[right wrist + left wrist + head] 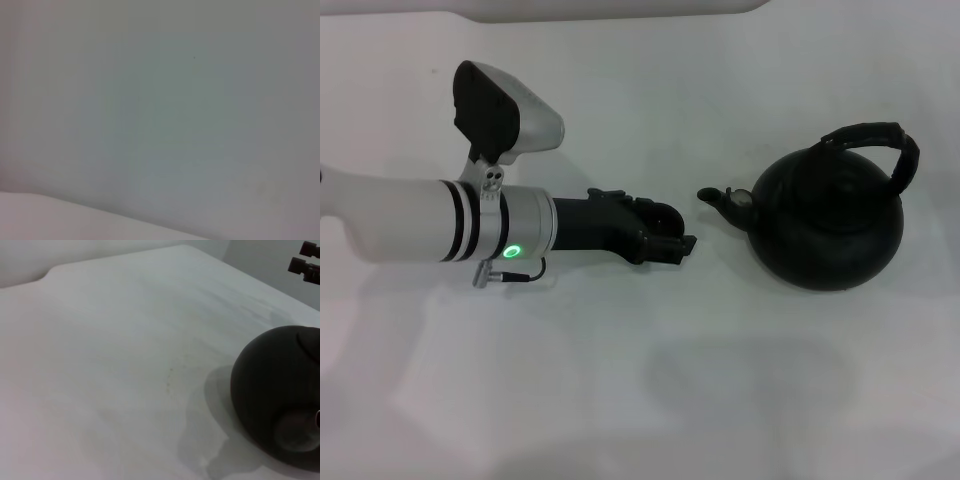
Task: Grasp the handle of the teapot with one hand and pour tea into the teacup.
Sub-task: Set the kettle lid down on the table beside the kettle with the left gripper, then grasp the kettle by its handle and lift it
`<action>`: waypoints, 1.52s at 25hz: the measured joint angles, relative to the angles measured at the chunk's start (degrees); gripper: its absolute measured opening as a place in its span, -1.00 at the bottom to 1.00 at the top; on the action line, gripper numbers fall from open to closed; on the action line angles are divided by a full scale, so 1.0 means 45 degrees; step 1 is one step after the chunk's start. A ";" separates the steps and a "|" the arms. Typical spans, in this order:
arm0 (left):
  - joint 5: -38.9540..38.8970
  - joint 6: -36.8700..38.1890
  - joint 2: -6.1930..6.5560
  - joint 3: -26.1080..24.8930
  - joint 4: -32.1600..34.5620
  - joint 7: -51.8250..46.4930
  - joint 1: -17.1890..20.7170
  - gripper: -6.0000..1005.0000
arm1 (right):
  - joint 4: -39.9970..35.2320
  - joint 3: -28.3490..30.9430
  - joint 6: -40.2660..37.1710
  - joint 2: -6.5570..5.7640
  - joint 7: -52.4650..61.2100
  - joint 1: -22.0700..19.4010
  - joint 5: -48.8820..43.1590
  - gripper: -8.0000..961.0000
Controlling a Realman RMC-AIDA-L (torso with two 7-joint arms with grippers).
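A white table filled the head view. The left arm reached across it from the left side, white with black bands and a green light lit near its wrist. To the right stood the teapot, a round matte-black pot resting upright on the table, its short spout pointing left toward the arm. Its handle arched over the top, thick and rough, with nothing touching it. The left gripper hovered low, just left of the spout and apart from it; I could not tell whether its pincer was wide or narrow. In the left wrist view the teapot's dark belly sat close by. The cup did not show clearly. The right gripper was out of view; its wrist camera showed only pale blank surface.
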 joint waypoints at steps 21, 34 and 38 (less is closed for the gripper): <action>0.0775 0.0114 -0.0014 -0.0810 -0.5897 0.1753 0.4495 0.75 | 0.0113 0.0026 0.0014 -0.0137 0.0167 -0.0201 0.0000 0.64; -0.7218 -0.1084 0.0031 -0.1137 -0.3570 1.0226 0.5926 0.75 | 0.4067 0.0064 -0.1878 -0.0767 0.4419 -0.1661 -0.4402 0.64; -0.9791 -0.2918 0.0015 -0.1141 -0.1818 1.2920 0.5902 0.75 | 0.5533 0.0109 -0.2184 -0.0992 0.6969 -0.1863 -0.6788 0.64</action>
